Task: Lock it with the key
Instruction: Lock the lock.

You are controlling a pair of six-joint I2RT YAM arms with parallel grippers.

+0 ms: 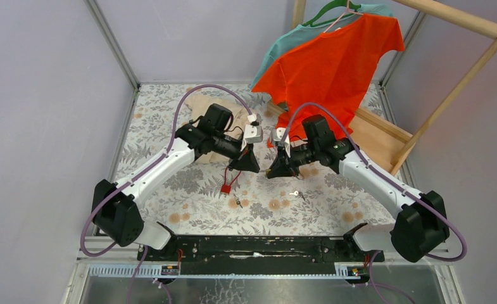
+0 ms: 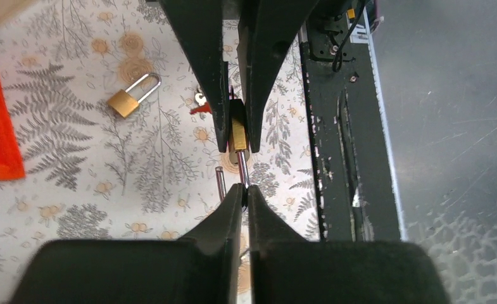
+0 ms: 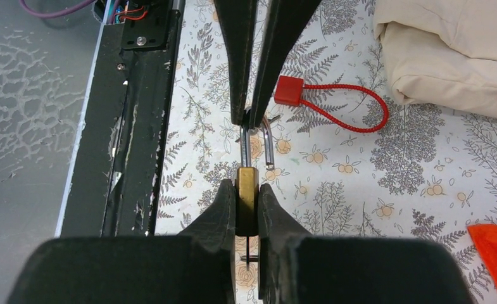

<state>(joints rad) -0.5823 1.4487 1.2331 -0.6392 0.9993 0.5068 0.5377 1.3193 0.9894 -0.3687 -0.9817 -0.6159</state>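
One padlock [image 3: 246, 190], midair, between left fingers [image 2: 225, 218] and right fingers [image 3: 223, 212].

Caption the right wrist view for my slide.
Right gripper clamps brass padlock body; left gripper pinches its open shackle.

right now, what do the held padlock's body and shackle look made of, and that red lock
Padlock body: likely brass, yellow with a dull sheen. Shackle: probably steel, silvery and polished, with bright glints. Red block: seems matte plastic, flat even colour; its loop looks like ribbed cord or coated cable, unclear which.
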